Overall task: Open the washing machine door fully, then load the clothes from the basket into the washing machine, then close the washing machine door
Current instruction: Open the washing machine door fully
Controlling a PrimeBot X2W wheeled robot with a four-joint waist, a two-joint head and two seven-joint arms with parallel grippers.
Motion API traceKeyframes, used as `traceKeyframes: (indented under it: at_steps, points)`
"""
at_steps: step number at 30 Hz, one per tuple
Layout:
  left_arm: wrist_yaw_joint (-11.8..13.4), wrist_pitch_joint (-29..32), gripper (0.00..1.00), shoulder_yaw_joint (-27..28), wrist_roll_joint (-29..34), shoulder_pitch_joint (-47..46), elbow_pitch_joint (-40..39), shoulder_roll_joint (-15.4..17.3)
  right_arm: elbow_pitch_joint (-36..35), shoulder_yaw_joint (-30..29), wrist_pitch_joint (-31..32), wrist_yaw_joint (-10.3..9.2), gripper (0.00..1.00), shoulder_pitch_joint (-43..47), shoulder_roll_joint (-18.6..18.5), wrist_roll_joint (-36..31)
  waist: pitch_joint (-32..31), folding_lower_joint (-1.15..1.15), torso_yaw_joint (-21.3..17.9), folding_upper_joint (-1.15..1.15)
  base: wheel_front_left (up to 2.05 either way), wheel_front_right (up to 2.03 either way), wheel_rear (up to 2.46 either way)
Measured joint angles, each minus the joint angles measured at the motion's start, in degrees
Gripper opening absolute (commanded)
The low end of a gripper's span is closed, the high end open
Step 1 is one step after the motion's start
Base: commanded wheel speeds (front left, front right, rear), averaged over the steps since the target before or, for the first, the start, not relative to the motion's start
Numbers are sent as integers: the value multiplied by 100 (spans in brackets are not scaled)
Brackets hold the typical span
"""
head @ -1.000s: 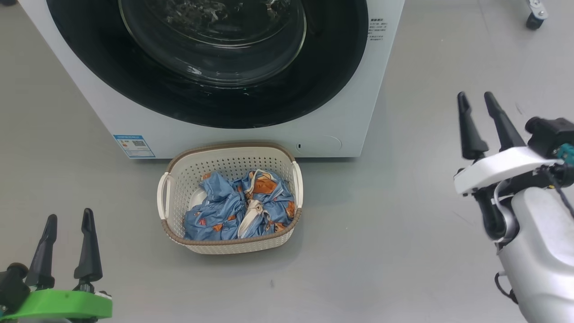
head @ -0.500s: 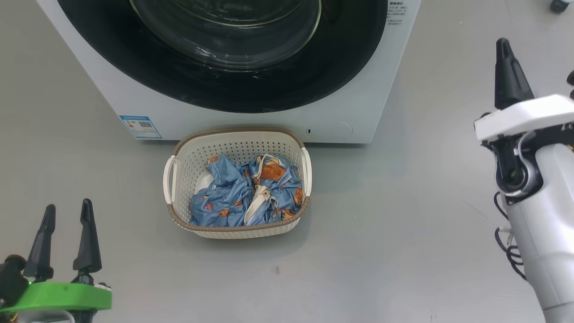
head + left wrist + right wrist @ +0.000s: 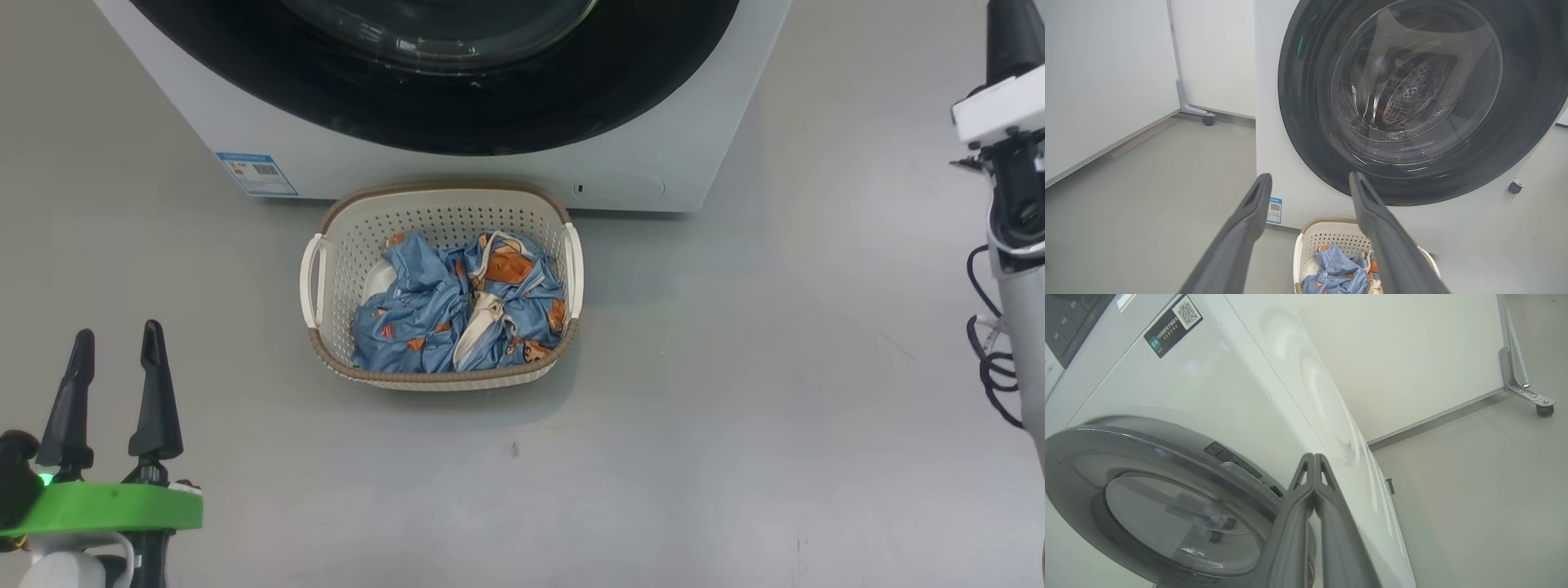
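centrally, clothes (image 3: 433,327) heaped in basket (image 3: 441,219), left jaws spread wide, empty, right jaws pressed together, empty

Setting: a test lab or demonstration room arranged as a laundry station. Indicators: a bare, smooth grey floor (image 3: 735,408); plain white partition panels (image 3: 1106,81) carried on metal feet (image 3: 1527,392) with castors (image 3: 1208,121); a white front-loading washing machine (image 3: 1267,122) standing directly on the floor, with panels behind and beside it; a laundry basket (image 3: 441,229) on the floor just before the machine front
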Motion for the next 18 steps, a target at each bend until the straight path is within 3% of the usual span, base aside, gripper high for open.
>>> traceKeyframes:
  at_steps: [18]
  points:
    - [0, 0, 100, -54, -1, -281, -38, -91, 412, -202, 989, -1, 0, -1003, -112, 1141, 593, 0, 313, 0, 0, 0, 0]
